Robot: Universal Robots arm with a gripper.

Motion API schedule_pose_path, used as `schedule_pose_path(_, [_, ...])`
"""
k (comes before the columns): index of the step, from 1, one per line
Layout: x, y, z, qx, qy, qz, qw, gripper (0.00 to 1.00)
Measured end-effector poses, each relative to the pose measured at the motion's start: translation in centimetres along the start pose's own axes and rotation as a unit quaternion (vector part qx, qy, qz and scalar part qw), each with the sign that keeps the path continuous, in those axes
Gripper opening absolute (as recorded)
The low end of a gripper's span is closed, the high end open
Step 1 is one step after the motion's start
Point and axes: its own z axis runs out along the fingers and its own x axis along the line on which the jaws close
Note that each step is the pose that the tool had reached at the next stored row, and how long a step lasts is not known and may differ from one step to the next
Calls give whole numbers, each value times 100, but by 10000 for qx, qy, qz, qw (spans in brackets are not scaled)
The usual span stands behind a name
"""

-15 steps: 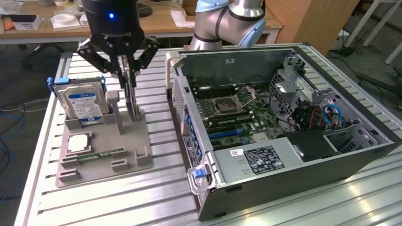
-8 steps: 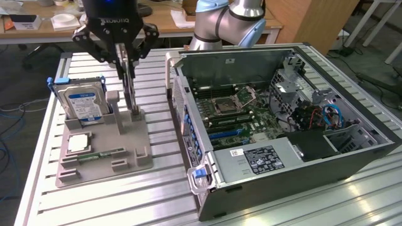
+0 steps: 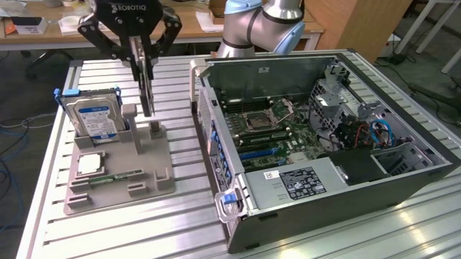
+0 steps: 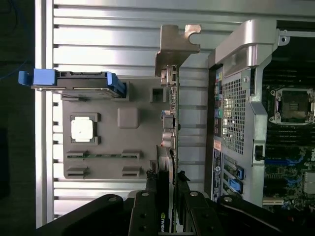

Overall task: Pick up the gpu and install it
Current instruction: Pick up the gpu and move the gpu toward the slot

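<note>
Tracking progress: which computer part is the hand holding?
The gpu, the thin card upright in the hand; hard drive, processor and memory stick sit in the holder.

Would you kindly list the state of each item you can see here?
gripper: shut on the gpu.
gpu: held upright over the grey fixture.
hard drive: standing upright in the fixture.
processor: lying flat in its recess.
memory stick: standing on its long edge in the fixture.
computer case: side open, motherboard exposed.

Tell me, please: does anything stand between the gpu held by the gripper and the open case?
Yes. The gripper holds the gpu over the grey stand, and the case wall stands between it and the motherboard. The case is open on top; nothing visible covers the board.
</note>
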Motion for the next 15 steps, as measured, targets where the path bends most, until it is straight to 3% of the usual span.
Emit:
schedule_pose_path(7, [-15,3,-111,-2,0,0,10000,26])
schedule_pose_path(15, [-290,3,-106,-2,1,4,10000,26])
